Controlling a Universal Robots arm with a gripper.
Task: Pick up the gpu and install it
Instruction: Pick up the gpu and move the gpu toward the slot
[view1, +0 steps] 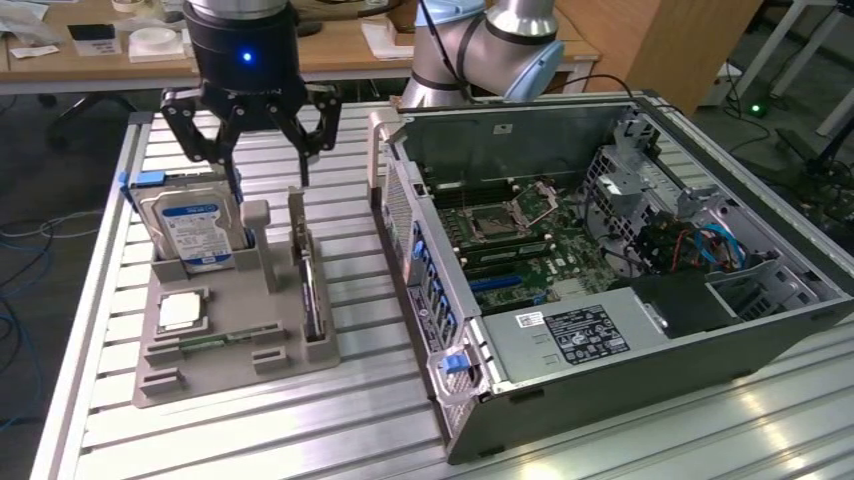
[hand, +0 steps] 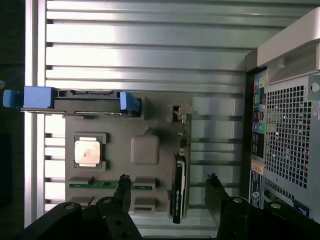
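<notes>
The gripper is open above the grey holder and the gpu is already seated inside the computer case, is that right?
Not quite. The gpu is not inside the computer case; it stands on edge in the grey holder, as the exterior view shows. The gripper is open above that holder.

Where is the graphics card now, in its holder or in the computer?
In the holder: the graphics card stands on edge in its slot, outside the computer; the open hand hovers above.

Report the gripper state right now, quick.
Gripper: open, holding nothing, fingers spread above the gpu, which stands on edge in the grey holder.
</notes>
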